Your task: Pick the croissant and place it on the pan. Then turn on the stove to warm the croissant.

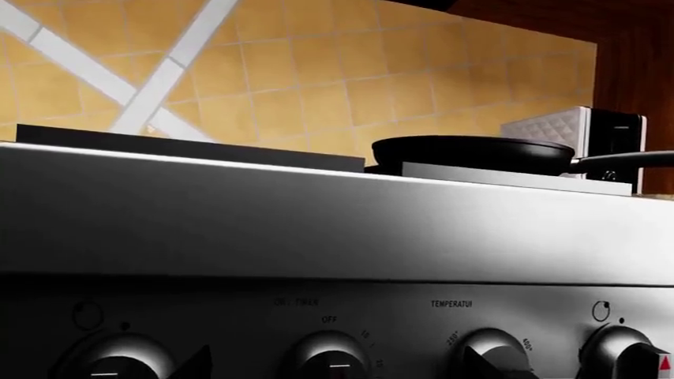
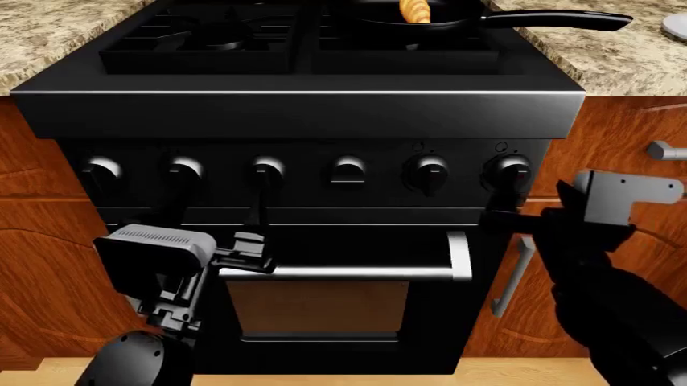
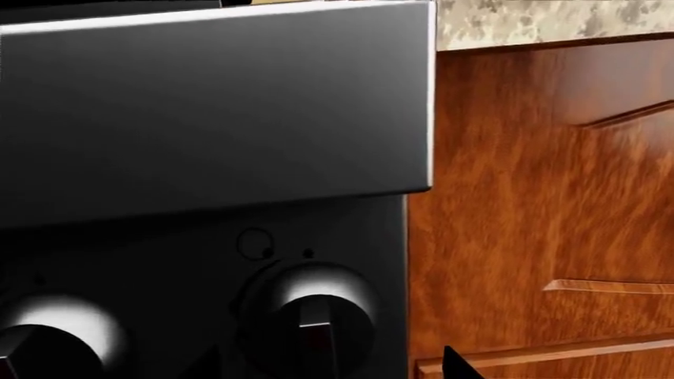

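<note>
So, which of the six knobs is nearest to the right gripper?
The rightmost knob on the stove: the right gripper sits just below it; the other five lie further left.

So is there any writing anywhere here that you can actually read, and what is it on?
"OFF": stove control panel, above a knob, left wrist view.
"TEMPERATU", cut short: same panel, above the next knob.
Small numbers around those knobs: too blurred to read.
Head and right wrist views: no readable text.

Six knobs [image 2: 348, 170], one pan [image 2: 429, 16], one croissant [image 2: 414, 10]
</note>
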{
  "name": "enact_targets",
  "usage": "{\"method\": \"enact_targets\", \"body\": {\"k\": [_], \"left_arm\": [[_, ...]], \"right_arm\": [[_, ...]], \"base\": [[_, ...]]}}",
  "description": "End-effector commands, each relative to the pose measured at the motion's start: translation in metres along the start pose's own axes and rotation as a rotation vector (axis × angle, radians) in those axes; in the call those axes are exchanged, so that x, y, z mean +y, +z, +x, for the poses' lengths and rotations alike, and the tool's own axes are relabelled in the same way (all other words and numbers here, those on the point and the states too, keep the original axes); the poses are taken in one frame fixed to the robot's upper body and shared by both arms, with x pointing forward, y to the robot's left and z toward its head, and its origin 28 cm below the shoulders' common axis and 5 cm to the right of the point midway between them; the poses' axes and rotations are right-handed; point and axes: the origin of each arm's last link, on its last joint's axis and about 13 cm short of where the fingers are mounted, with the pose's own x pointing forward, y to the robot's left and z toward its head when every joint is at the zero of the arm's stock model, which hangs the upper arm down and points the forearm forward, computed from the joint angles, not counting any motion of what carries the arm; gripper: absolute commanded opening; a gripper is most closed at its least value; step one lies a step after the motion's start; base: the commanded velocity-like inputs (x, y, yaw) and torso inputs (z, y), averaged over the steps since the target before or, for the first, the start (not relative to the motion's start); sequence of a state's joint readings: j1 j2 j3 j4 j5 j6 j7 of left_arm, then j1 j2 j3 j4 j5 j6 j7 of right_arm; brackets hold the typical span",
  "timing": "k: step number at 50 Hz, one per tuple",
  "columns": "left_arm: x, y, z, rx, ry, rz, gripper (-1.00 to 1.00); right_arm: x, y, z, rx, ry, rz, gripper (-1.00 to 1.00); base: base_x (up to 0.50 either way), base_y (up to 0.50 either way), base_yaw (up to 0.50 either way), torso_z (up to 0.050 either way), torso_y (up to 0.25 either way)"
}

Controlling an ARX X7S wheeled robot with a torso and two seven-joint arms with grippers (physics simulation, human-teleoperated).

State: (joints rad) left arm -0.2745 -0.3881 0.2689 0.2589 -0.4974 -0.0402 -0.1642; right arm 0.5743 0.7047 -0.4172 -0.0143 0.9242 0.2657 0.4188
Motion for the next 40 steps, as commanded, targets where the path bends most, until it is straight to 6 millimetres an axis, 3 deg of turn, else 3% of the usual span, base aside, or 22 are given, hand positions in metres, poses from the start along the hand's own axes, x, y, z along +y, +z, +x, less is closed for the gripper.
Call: {"method": "enact_targets", "body": {"k": [1,40], "left_arm": [[0.0001,0.0002,0.0003,0.001,0.001,-0.002,1.0],[0.0003,-0.0003,0.0005,0.003,0.003,-0.003,1.0]], "right_arm": [[0.0,-0.0018,0.0057,0.011,0.01,0.0,1.0],[0.0011,-0.0066,0.014,0.043,0.027,-0.002,1.0]], "base": [[0.0,0.0,0.0,0.0,0.0],[0.0,0.0,0.0,0.0,0.0]]}}
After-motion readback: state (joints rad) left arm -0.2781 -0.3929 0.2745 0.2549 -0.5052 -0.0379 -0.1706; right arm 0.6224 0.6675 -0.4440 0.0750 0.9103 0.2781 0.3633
